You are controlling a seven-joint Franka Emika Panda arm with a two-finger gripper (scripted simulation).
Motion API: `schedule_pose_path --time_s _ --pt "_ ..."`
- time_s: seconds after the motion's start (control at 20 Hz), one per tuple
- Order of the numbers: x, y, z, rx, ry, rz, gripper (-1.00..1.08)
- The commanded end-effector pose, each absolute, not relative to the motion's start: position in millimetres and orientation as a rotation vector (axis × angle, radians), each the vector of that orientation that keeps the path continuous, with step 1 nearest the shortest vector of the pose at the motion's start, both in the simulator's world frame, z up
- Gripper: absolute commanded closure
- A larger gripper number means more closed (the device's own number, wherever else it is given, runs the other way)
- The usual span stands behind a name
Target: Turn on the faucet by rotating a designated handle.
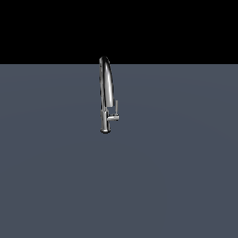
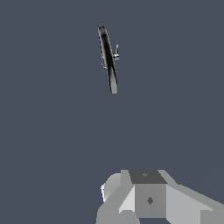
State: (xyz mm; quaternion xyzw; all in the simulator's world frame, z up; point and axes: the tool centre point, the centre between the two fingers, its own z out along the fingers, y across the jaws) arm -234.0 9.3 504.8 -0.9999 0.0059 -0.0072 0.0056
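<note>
The chrome faucet (image 1: 106,93) stands upright on the flat grey surface (image 1: 176,176), its arched spout rising to the dark horizon. Its handle (image 1: 115,108) is a thin lever on a short stub near the base, on the exterior view's right, pointing up. The arm does not show in the exterior view. The wrist view looks down on the faucet (image 2: 108,59) and its handle (image 2: 116,53) from a distance. Grey blocky parts of my gripper (image 2: 148,177) show at that picture's edge, well apart from the faucet. I cannot make out the gap between its fingers.
Only the plain grey surface (image 2: 52,131) surrounds the faucet in both views. A black background lies beyond its far edge in the exterior view.
</note>
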Motion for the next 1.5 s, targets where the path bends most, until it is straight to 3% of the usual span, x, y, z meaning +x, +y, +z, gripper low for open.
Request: schedule_pose_path --time_s 0.0,1.45 --pt "-225.4 10.3 502.9 -3.114 0.044 0.010 1.08" --pt "-67.8 13.0 436.2 -2.696 0.492 0.576 1.08"
